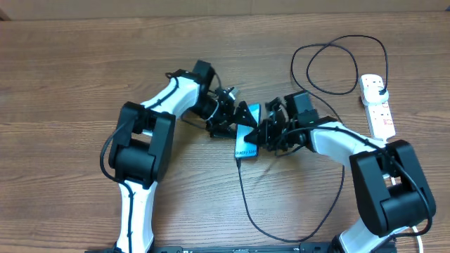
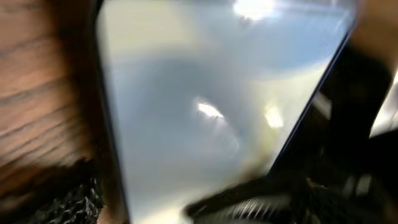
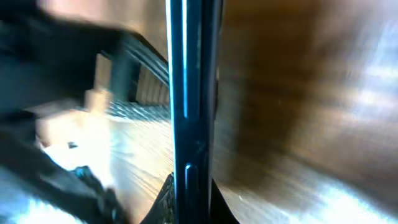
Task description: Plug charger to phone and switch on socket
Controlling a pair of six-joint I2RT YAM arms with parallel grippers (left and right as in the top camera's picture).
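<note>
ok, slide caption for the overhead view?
Left gripper and right gripper flank the slim cyan-screen phone; thin black charger cable loops from it towards the white power strip.

In the middle of the overhead view, the left gripper (image 1: 238, 117) and right gripper (image 1: 266, 131) hide part of the middle of the slim phone with the light blue screen (image 1: 247, 143). The left one's jaws are open and the right one's are shut. The thin black cable (image 1: 242, 197) has a tip too small to make out. Both wrist views are blurry. The phone (image 2: 205, 112) runs off the top and bottom edges.
</note>
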